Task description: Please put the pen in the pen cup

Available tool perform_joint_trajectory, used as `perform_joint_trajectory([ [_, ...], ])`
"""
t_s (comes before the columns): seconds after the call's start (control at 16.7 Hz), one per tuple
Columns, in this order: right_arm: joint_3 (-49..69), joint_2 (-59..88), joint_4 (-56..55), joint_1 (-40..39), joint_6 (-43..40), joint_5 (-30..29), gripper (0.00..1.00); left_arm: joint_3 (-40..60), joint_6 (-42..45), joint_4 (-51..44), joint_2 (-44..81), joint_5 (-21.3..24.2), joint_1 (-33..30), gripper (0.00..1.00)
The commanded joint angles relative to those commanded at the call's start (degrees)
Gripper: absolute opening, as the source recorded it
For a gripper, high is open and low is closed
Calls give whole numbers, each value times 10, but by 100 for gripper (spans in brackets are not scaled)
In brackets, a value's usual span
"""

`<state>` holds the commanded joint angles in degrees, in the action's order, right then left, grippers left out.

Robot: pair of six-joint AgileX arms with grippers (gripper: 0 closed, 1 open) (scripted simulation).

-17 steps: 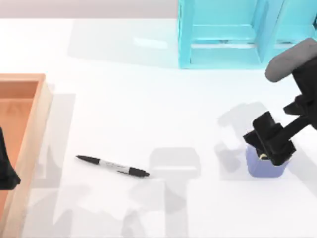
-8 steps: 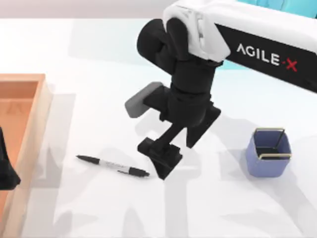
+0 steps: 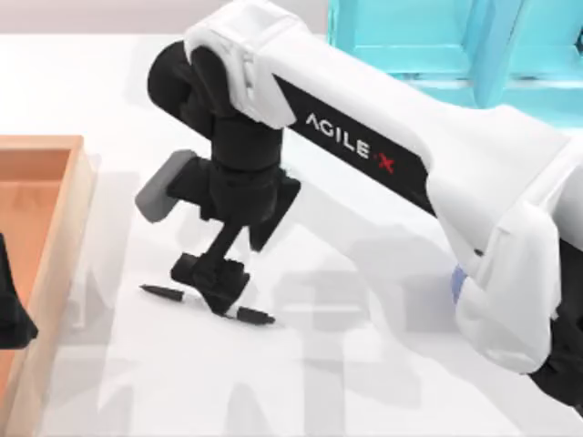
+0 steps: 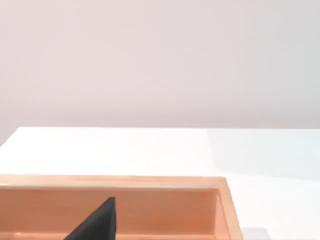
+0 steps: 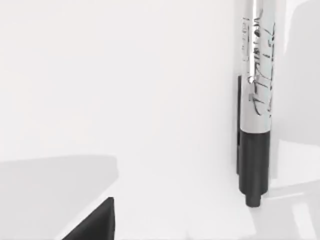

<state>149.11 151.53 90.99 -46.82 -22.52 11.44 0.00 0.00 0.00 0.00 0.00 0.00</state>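
The right gripper (image 3: pixel 211 284) is sitting low right over the middle of the pen (image 3: pixel 250 315), but from above its body covers the fingertips, so I honestly can't tell how far apart they are or whether they've got anything yet. The pen lies flat on the white table (image 3: pixel 364 382), left of centre, with one black end poking out on each side of the gripper. In the right wrist view you get the pen (image 5: pixel 256 100) close up: shiny silver barrel with scribbly print, black cap end, a thin clip down one side. My guess is it's light, stiff and pretty slick, and being round it'll want to roll if nudged, so pinching across the silver middle seems smartest for balance. The pen cup (image 3: pixel 455 284) is mostly hidden behind the arm on the right, just a blue sliver. The left gripper (image 3: pixel 11 314) is parked by the wooden tray (image 3: pixel 55 218).
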Motion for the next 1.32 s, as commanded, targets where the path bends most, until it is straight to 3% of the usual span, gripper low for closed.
perform_joint_trajectory([
  [0.24, 77, 33, 2, -4, -17, -13, 100, 0, 0, 0, 0, 0, 0, 100],
  [0.72, 71, 32, -8, -3, -17, -13, 100, 0, 0, 0, 0, 0, 0, 100],
  [1.32, -180, 11, -240, -25, 3, -14, 100, 0, 0, 0, 0, 0, 0, 100],
])
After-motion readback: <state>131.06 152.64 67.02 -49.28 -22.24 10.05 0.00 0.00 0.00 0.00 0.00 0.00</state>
